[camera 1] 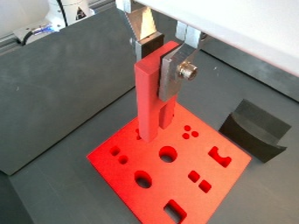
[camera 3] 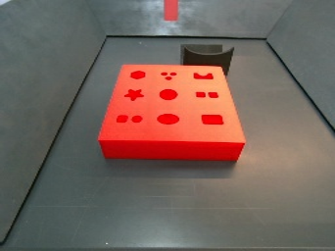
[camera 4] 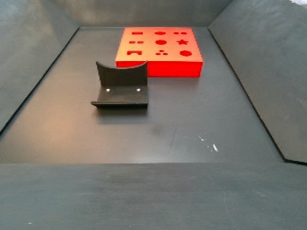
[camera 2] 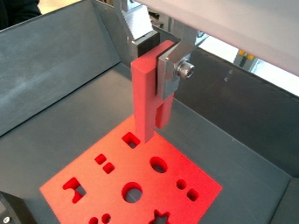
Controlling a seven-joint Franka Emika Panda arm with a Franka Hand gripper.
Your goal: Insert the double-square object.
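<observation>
The Panda's 2-finger silver gripper point(camera 1: 162, 66) is clamped on the upper end of the double-square object point(camera 1: 152, 101), a tall, slender red peg of 2 joined square bars, and holds it upright above the big flat red block point(camera 1: 176, 166) with its shaped holes. Gripping it high leaves the lower length free, presumably so that end can go down into a hole. In both wrist views the peg's lower tip shows against the block's top face, though it is high up and not touching. In a side view only the peg's red lower end point(camera 3: 171, 9) shows, high above the block point(camera 3: 170, 108), suggesting insertion is not yet begun. The dark grey notched stand point(camera 4: 120, 85) sits on the floor just beside the block, apart from it.
</observation>
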